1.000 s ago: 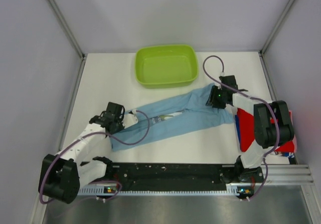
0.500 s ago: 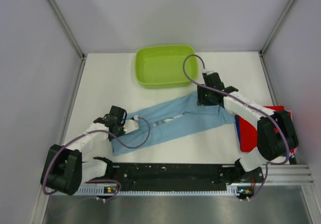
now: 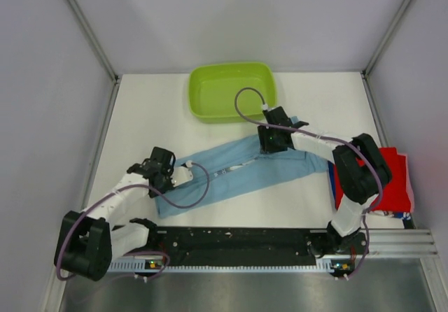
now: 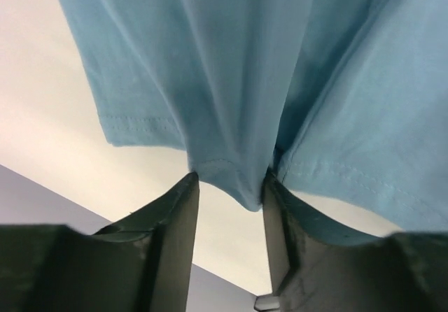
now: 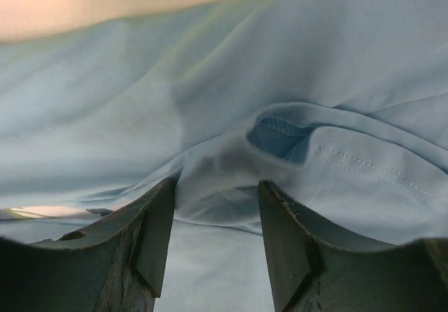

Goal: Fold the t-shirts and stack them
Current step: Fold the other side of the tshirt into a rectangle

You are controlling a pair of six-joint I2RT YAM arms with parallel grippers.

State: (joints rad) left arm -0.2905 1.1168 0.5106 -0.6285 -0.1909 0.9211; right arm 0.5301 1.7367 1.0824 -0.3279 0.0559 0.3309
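Note:
A light blue t-shirt [image 3: 241, 166] lies stretched in a long, bunched band across the table [image 3: 147, 109]. My left gripper [image 3: 182, 173] is at its left end. In the left wrist view that gripper [image 4: 231, 180] is open, with a fold of the hem [image 4: 234, 179] hanging loose between the tips. My right gripper [image 3: 269, 140] hovers in from the shirt's far edge near the middle. In the right wrist view it [image 5: 215, 184] is open, its jaws straddling a raised ridge of cloth [image 5: 224, 165]. A folded red shirt [image 3: 395, 182] and a darker blue one [image 3: 334, 180] lie at the right.
A lime-green plastic basin [image 3: 231, 91] stands at the back centre, just behind my right gripper. Grey walls close in the table on three sides. The black rail [image 3: 238, 240] carrying the arm bases runs along the near edge. The right arm's elbow partly covers the folded stack.
My right gripper has travelled left over the shirt, from its right end to near the middle. The left gripper's jaws have opened off the hem.

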